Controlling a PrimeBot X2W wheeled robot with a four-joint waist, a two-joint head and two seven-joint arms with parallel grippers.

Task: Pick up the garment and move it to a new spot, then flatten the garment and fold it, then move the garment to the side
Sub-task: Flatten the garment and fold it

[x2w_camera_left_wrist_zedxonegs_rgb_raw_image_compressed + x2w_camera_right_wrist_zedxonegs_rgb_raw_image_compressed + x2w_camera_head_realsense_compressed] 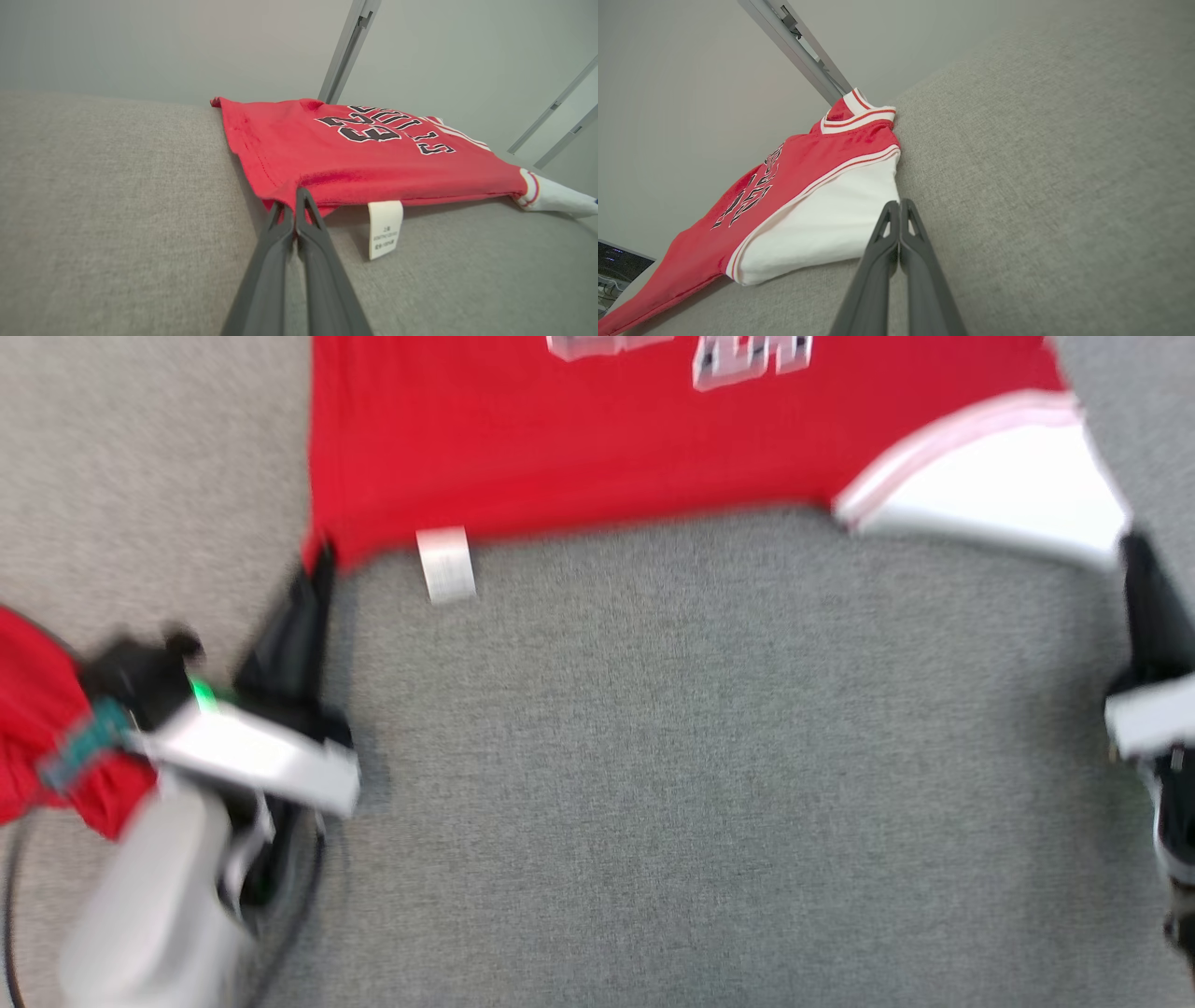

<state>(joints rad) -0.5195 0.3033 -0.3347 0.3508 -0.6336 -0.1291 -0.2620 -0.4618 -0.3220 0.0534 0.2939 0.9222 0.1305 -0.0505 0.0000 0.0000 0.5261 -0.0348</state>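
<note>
The red garment [579, 448] lies spread on the grey cloth-covered bench [700, 756] at 12 o'clock in the blurred head view. Its white sleeve [990, 495] is toward 2 o'clock, and a white label [445, 563] hangs from the near hem. The left gripper [319, 565] is closed, its tips at the garment's corner at 10 o'clock. The right gripper [1134, 551] is closed too, its tips against the sleeve's edge at 3 o'clock. I cannot tell whether either one pinches cloth.
</note>
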